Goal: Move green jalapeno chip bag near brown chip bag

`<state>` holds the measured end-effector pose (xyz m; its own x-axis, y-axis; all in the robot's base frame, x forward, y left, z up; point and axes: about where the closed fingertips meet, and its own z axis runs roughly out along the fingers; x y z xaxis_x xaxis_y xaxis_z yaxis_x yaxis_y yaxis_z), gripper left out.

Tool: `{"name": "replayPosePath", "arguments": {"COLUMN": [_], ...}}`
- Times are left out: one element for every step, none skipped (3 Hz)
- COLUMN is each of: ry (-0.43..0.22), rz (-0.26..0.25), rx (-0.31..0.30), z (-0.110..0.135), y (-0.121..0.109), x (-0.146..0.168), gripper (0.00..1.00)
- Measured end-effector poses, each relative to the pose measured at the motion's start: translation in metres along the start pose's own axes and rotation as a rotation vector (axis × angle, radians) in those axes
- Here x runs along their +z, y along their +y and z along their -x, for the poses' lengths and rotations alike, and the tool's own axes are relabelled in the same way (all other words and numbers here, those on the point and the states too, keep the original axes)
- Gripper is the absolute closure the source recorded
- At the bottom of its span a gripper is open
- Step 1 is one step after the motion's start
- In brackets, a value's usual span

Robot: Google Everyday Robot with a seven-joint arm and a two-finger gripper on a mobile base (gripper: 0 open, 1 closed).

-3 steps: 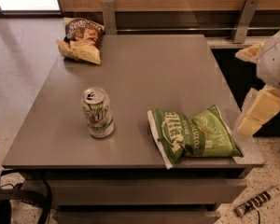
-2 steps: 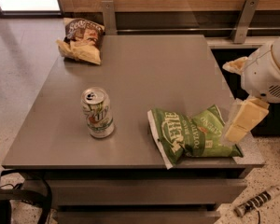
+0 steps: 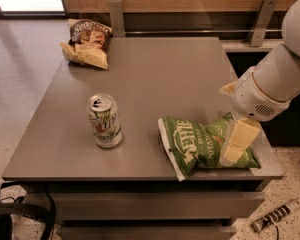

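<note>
The green jalapeno chip bag (image 3: 194, 145) lies flat near the table's front right corner, with white "Kettle" lettering. The brown chip bag (image 3: 88, 42), dark brown with a tan lower part, lies at the table's far left corner, well apart from the green bag. My gripper (image 3: 236, 145), cream-coloured on a white arm coming in from the right, is low over the right end of the green bag and covers part of it. I cannot tell if it touches the bag.
A green-and-white soda can (image 3: 104, 120) stands upright on the grey table (image 3: 160, 74), left of the green bag. A metal rail (image 3: 190, 32) with posts runs along the table's far edge. A power strip (image 3: 276, 215) lies on the floor at lower right.
My arm has moved left and down from beside the table's right edge, and my gripper has come over the right end of the green bag. The bags and can have not moved.
</note>
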<state>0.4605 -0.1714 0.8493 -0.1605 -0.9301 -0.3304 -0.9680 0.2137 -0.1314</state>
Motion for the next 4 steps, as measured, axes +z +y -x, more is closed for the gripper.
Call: {"name": "replayPosePath", "arguments": {"ry": [0.024,0.027,0.027,0.027], "rz": [0.065,0.071,0.070,0.071], "rx": [-0.048,-0.055,-0.056,-0.058], "z": [0.0014,0.0020,0.0027,0.0033], "y": [0.0095,0.0110,0.0114,0.0120], "x": [0.0252,0.0274,0.0273,0.0275], "gripper": [0.00,0.15,0.39,0.62]}}
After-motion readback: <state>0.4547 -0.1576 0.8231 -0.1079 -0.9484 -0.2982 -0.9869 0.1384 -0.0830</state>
